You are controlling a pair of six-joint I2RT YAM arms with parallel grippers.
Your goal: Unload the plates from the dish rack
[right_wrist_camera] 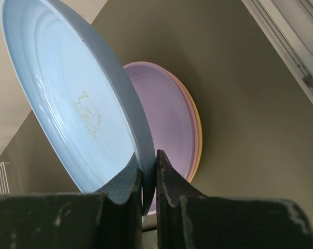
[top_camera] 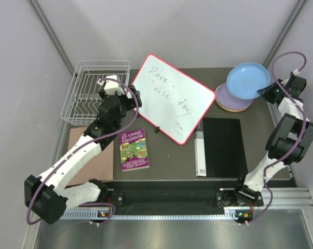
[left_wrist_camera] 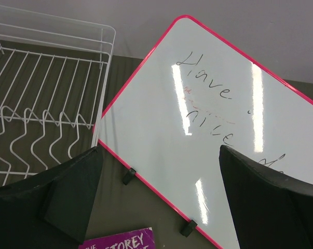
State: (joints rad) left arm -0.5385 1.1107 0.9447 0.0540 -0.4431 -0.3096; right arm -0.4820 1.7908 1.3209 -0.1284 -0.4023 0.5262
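Pinching the blue plate (right_wrist_camera: 78, 104) by its rim, the right tool (right_wrist_camera: 148, 155) has both fingers closed on the edge, at about the plate's 4 o'clock in the top view. The plate hangs tilted over a stack at 2 o'clock on the counter (top_camera: 161, 155), where the lavender plate (right_wrist_camera: 166, 114) lies on top and the yellow-orange plate (right_wrist_camera: 198, 129) shows beneath.

The blue plate looks like light, stiff plastic that would not break easily. Its gloss suggests it could swivel in so narrow a pinch, so the raised rim is the sensible place to hold it.

The right arm runs up the 3 o'clock side with its elbow folded and its wrist turned inward. The left arm stretches toward 11 o'clock. The left tool (left_wrist_camera: 159, 171) has its jaws spread wide and holds nothing, between the dish rack (top_camera: 101, 62) at 10 o'clock, which shows only bare tines, and the whiteboard (top_camera: 172, 98).
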